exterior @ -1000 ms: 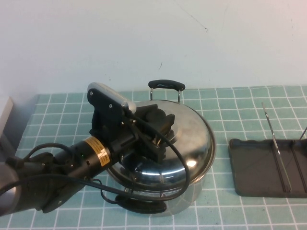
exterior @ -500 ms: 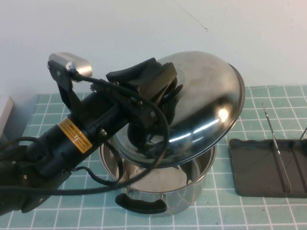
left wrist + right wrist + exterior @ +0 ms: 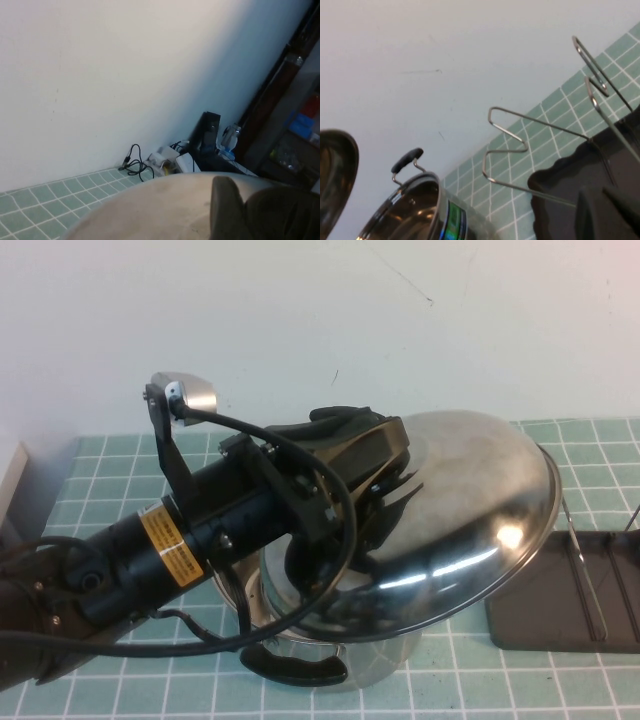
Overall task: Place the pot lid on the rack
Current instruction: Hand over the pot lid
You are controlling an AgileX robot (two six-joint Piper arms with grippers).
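My left gripper (image 3: 372, 488) is shut on the pot lid (image 3: 470, 530) at its centre; the knob is hidden between the jaws. The shiny domed lid hangs tilted in the air, above and to the right of the open steel pot (image 3: 375, 665), with its right edge over the rack's left end. The dark grey rack (image 3: 565, 615) with thin wire dividers (image 3: 578, 560) lies on the table at the right. The left wrist view shows the lid's dome (image 3: 160, 205) under the left gripper (image 3: 245, 212). The right gripper (image 3: 615, 207) sits low over the rack (image 3: 565, 175), outside the high view.
The pot's front black handle (image 3: 295, 665) points at me; its far handle shows in the right wrist view (image 3: 406, 159). A green tiled table (image 3: 100, 480) meets a white wall behind. A pale object (image 3: 8, 480) stands at the far left edge.
The left gripper lifted the lid off the pot, tilted it, then carried it right and lower toward the rack. The pot now stands open.
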